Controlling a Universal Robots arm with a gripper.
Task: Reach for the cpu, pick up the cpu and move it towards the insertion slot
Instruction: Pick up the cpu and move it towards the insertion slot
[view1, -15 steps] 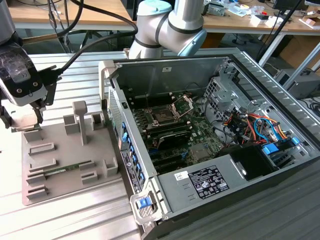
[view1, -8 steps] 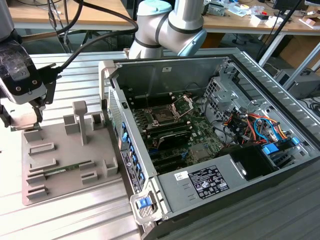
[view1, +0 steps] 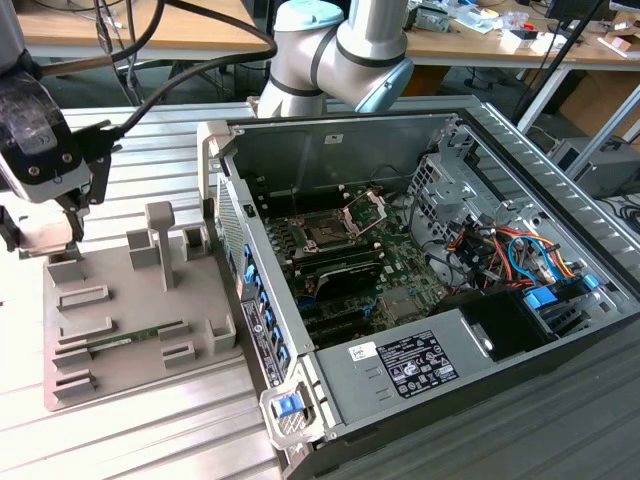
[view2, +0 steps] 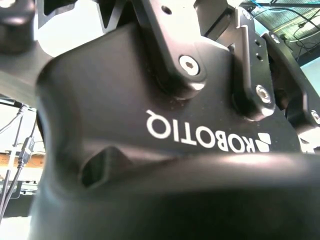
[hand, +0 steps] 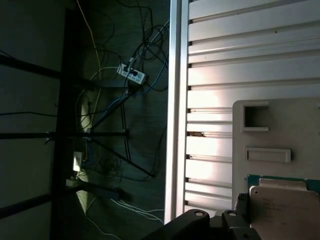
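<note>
The cpu (hand: 282, 205), a flat chip with a pale silvery top and a green edge, is held between my gripper's fingers above the grey fixture plate (hand: 280, 125) in the first wrist view. My gripper (view1: 43, 240) hangs at the exterior view's far left, over the plate's back left corner. Its fingers (view1: 77, 222) stand apart on either side of a pale block there, holding it. Black links of the hand (hand: 210, 225) show right beside the cpu. The insertion slot (view1: 325, 236), a dark square socket with its silver frame (view1: 365, 210) raised, sits inside the open computer case, far from the gripper.
The grey fixture plate (view1: 130, 310) holds upright posts (view1: 160, 235) and a green memory stick (view1: 135, 340). The computer case (view1: 420, 330) has tall metal walls, cables and a drive bay. The ribbed aluminium table (hand: 240, 60) ends at an edge with floor cables beyond.
</note>
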